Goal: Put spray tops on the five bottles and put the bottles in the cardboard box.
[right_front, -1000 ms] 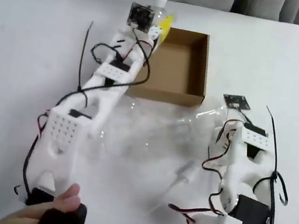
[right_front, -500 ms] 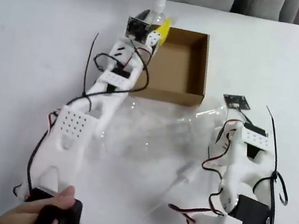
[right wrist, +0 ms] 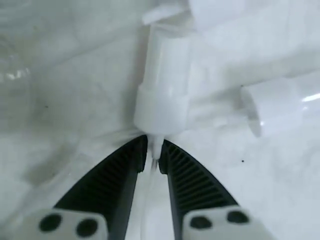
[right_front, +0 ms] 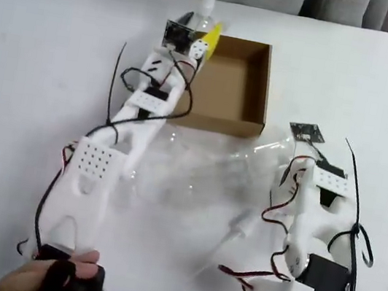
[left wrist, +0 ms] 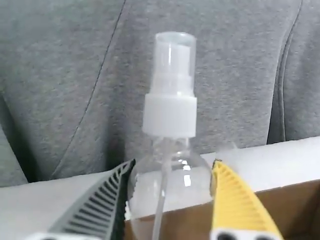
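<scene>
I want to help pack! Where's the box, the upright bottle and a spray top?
cardboard box [right_front: 233, 85], high view, bare floor.
bottle [left wrist: 172, 175], left wrist view, round clear body.
spray top [right wrist: 162, 110], right wrist view, white collar.

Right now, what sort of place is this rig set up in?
Probably a tabletop setup in an office or lounge, not a factory: white table, grey upholstered seating right behind it, and a small left arm with exposed wires.

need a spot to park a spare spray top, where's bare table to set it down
Bare table lies left of the left arm, and also right of the cardboard box, beyond the right arm. Crowded: the strip between the arms in front of the box, with clear bottles and a loose spray top.
</scene>
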Tool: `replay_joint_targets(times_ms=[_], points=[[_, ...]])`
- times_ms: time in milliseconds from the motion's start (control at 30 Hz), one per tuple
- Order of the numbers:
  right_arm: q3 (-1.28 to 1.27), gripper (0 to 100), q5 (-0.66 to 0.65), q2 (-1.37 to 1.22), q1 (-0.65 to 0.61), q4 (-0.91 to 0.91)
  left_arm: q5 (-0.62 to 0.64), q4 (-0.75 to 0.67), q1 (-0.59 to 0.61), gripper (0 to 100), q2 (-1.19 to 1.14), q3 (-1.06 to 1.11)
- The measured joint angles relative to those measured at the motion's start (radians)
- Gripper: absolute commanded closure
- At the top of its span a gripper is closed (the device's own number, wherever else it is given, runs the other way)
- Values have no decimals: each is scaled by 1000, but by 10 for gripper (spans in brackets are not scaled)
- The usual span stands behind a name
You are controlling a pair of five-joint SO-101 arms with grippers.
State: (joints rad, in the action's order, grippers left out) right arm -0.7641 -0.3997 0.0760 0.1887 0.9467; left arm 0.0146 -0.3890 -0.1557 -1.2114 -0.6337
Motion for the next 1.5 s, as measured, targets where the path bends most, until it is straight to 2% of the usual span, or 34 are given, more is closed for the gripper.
replay_joint_targets(times_ms=[300,567,733,1500], points=[[0,981,0,0,0,-3,3,43,3,791,2,-14],[0,981,0,0,0,-6,3,100,17,636,2,-23],[-2,981,-2,0,0,-11,0,155,17,635,2,-25],[-2,981,-2,0,0,-11,2,158,23,635,25,-18]])
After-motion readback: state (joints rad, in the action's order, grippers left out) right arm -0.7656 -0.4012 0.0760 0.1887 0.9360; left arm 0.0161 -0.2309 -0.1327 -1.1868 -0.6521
